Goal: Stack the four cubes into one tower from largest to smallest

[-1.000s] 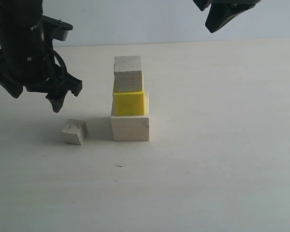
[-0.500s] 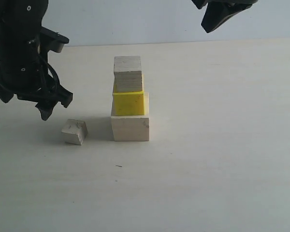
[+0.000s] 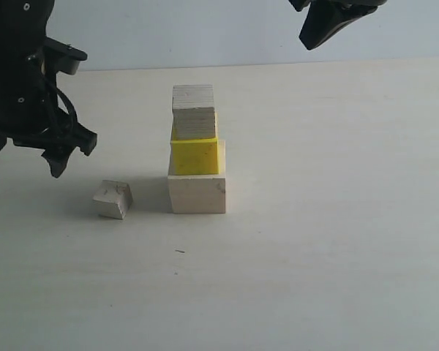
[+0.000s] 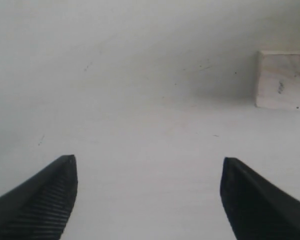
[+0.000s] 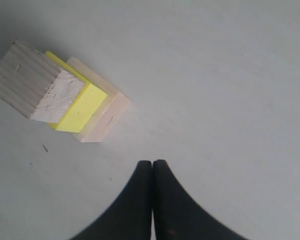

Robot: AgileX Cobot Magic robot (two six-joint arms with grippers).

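Note:
Three cubes stand in one column: a large pale wood cube [image 3: 197,194] at the bottom, the yellow cube [image 3: 194,156] on it, and the striped-grain cube [image 3: 194,112] on top. The small chipped cube [image 3: 113,199] lies on the table left of the column, and also shows at the edge of the left wrist view [image 4: 283,80]. My left gripper [image 3: 25,157] hangs open and empty above the table, up and to the left of the small cube; its fingertips [image 4: 50,195] stand wide apart. My right gripper [image 3: 313,38] is shut and empty, high at the back right. It looks down on the column [image 5: 85,107].
The pale table [image 3: 322,219] ends against a light wall at the back. A tiny dark speck [image 3: 179,251] lies in front of the column.
My left gripper has moved left, away from the column, staying open. The right gripper has drifted slightly left. The cubes have not moved.

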